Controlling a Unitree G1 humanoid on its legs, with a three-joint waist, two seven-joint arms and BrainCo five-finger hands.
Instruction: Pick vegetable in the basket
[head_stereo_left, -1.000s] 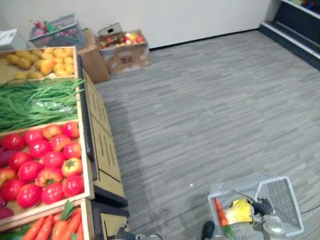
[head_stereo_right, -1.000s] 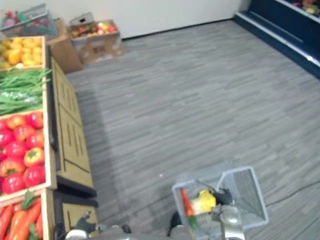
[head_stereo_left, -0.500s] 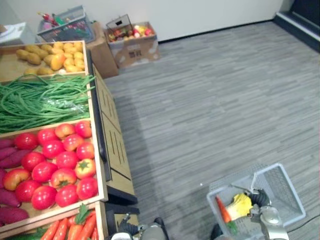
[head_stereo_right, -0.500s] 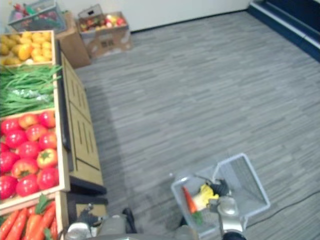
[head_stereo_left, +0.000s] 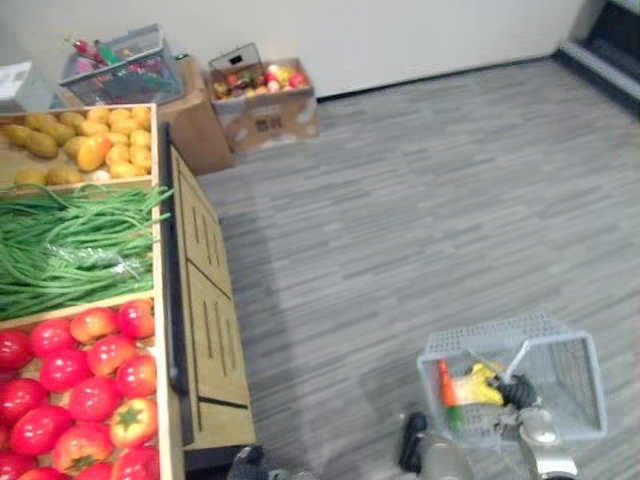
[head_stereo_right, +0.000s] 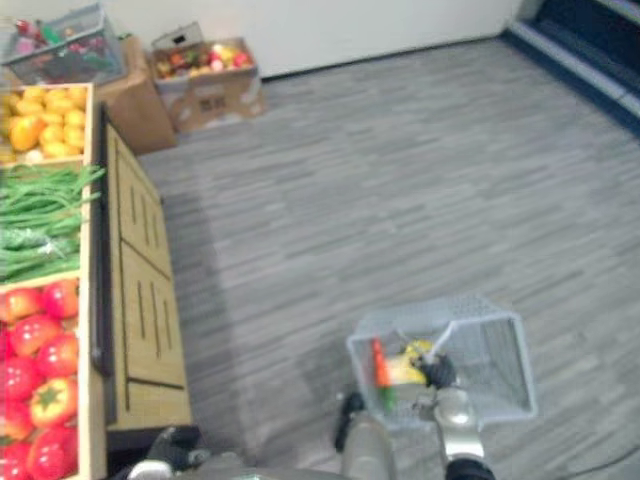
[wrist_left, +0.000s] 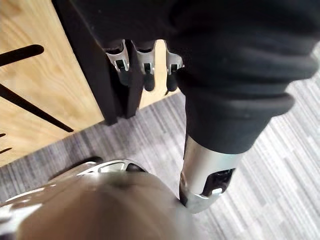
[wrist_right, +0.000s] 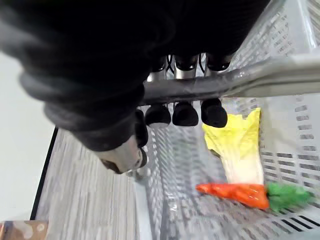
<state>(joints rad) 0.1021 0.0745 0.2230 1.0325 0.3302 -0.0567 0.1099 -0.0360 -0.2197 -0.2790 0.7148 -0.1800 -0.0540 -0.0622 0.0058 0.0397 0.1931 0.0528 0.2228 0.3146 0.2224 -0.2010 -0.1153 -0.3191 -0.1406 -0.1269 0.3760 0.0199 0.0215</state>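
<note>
A grey wire basket (head_stereo_left: 566, 381) hangs low at my right side, above the floor. My right hand (head_stereo_left: 520, 391) is shut on its handle (wrist_right: 240, 85), the fingers (wrist_right: 185, 112) curled round the bar. In the basket lie an orange carrot (wrist_right: 235, 193) with a green top and a pale yellow leafy cabbage (wrist_right: 240, 150). My left hand (wrist_left: 145, 70) hangs relaxed and holds nothing, close to the lower front of the wooden produce stand (head_stereo_left: 205, 330). The stand's bins hold red tomatoes (head_stereo_left: 90, 370), green beans (head_stereo_left: 70, 240) and yellow potatoes (head_stereo_left: 80, 150).
Cardboard boxes with produce (head_stereo_left: 262, 95) stand against the back wall, and another wire basket (head_stereo_left: 115, 65) sits on a box beside them. Grey plank floor (head_stereo_left: 420, 220) stretches to the right of the stand. A dark shelf base (head_stereo_left: 605, 50) is at the far right.
The camera has swung and the whole picture has shifted; the carrot bin has left the view. My right hand still holds the basket; its contents lie as before.
</note>
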